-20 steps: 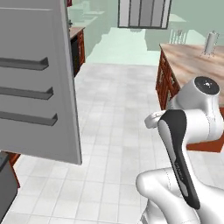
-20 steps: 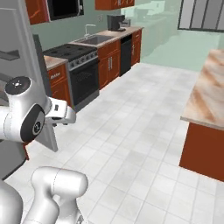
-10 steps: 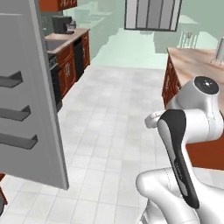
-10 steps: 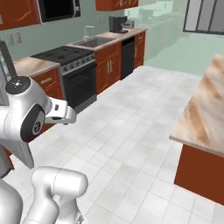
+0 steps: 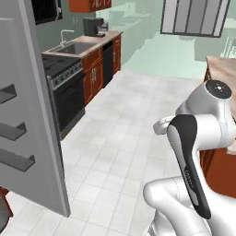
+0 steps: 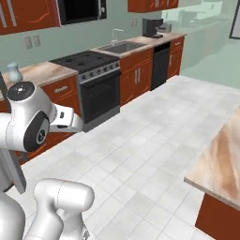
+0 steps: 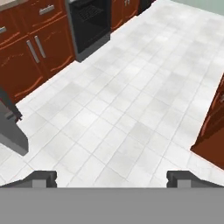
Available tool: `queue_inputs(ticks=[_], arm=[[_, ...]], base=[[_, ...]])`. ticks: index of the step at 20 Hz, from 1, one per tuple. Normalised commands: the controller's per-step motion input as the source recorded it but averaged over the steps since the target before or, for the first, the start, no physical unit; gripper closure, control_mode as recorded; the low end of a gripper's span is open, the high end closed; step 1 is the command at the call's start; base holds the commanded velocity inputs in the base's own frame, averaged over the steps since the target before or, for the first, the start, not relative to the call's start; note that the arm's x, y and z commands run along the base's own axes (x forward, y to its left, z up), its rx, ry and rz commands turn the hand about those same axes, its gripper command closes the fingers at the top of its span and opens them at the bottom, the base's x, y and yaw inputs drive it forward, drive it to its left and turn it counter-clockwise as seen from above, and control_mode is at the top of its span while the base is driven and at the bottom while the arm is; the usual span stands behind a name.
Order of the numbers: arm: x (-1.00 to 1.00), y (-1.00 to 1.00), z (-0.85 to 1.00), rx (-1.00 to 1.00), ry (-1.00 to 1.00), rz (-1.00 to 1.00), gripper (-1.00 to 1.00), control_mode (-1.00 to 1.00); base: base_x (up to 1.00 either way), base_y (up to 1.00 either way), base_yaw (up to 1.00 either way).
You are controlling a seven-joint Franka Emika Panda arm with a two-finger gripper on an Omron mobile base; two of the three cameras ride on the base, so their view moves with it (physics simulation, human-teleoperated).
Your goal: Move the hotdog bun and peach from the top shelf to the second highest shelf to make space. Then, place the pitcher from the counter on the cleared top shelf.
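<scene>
The pitcher [image 6: 14, 72] stands on the counter [image 6: 40, 73] at upper left, well apart from the wide-open, empty gripper [image 7: 111, 178].

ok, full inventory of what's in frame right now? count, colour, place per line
fridge door: 1, grey, open, left edge of left base view, shelf ledges on its inner face
stove: 1, black with grey trim, against the far wall run
sink: 1, grey, in the counter past the stove, faucet behind
coffee machine: 1, black, on the counter past the sink
dishwasher: 1, black, under that counter
microwave: 1, black, above the stove
pitcher: 1, pale blue-grey, on the counter left of the stove
island counter: 1, light brown top, red-brown sides, right side
floor: white tiles
arm: 1, white, dark joints
end effector: 1, dark tips, open, holding nothing
</scene>
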Motion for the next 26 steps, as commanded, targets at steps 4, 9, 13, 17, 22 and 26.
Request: queue_inputs(ticks=[4, 9, 13, 17, 22, 26], arm=[[0.00, 0.00, 0.00, 0.00, 0.00, 0.00, -1.00, 1.00], [0.00, 0.00, 0.00, 0.00, 0.00, 0.00, -1.00, 1.00], [0.00, 0.00, 0.00, 0.00, 0.00, 0.00, -1.00, 1.00], [0.00, 0.00, 0.00, 0.00, 0.00, 0.00, -1.00, 1.00], [0.00, 0.00, 0.00, 0.00, 0.00, 0.00, -1.00, 1.00], [0.00, 0.00, 0.00, 0.00, 0.00, 0.00, -1.00, 1.00]], base=[[0.52, -0.30, 0.41], [0.54, -0.47, 0.43], [0.57, -0.53, 0.41], [0.78, -0.40, 0.37], [0.93, -0.25, 0.35], [0.96, -0.06, 0.31]])
